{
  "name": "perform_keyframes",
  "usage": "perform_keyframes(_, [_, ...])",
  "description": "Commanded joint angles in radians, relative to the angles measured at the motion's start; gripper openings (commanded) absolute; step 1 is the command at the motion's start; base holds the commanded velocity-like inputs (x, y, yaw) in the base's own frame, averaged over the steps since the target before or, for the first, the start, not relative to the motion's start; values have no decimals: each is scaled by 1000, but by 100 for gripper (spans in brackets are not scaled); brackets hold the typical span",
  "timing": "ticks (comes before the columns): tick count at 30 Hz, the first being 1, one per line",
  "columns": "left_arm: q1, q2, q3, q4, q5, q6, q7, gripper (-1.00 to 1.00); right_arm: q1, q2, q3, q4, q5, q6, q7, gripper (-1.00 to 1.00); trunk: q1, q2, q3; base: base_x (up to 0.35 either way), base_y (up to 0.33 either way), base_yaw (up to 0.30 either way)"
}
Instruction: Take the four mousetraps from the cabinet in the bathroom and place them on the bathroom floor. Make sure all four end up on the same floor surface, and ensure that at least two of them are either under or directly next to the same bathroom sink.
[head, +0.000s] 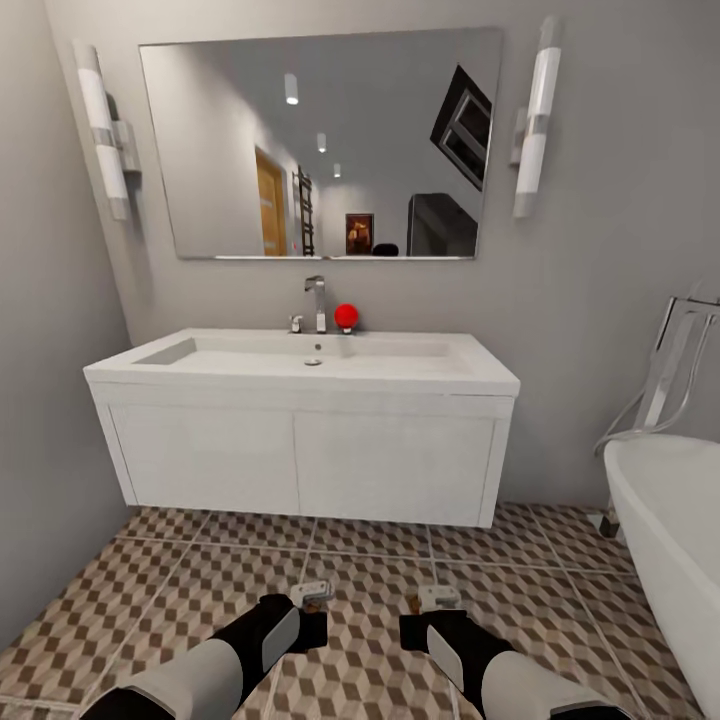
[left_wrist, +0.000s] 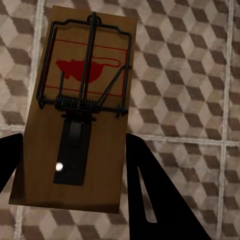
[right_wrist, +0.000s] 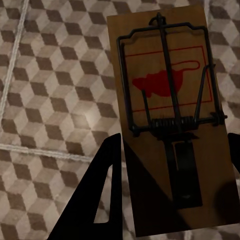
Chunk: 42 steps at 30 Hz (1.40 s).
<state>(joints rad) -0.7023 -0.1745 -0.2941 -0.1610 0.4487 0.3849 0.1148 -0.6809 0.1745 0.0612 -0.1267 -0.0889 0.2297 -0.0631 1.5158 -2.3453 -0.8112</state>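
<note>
Two mousetraps are in hand, one per arm, and neither is on the tiles yet. Low in the centre of the head view, the left gripper (head: 312, 612) carries a trap (head: 314, 592) and the right gripper (head: 432, 618) carries another (head: 438, 598), both held out over the bathroom floor (head: 180, 580) just in front of the sink (head: 300, 385), which spans the middle of the frame. In the left wrist view the dark fingers (left_wrist: 150, 195) are clamped on the lower edges of the left mousetrap (left_wrist: 80, 110); in the right wrist view the fingers (right_wrist: 102, 195) likewise pinch the right mousetrap (right_wrist: 167, 120). By my judgement, setting these two down by the sink would meet the sink condition; the other two traps, and the cabinet, remain to be dealt with.
</note>
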Motion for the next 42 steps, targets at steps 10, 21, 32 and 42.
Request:
perform_keyframes(10, [0,0,-6,-54,8,4,20,-100,0,0,6,-6,-12,-2,-12,-100,38,-71,-32,0,0,0])
perform_keyframes(21, [0,0,-7,-102,8,8,20,-100,-2,0,5,-13,-8,-11,-16,-100,80,-148,-67,0,0,0])
perform_keyframes(32, [0,0,-7,-109,8,3,19,-100,-2,0,9,-13,-6,-15,-109,-100,89,-157,-109,0,0,0])
perform_keyframes(42, [0,0,-7,-118,8,3,19,-100,-2,0,12,-13,-6,-16,-85,-100,93,-159,-147,0,0,0])
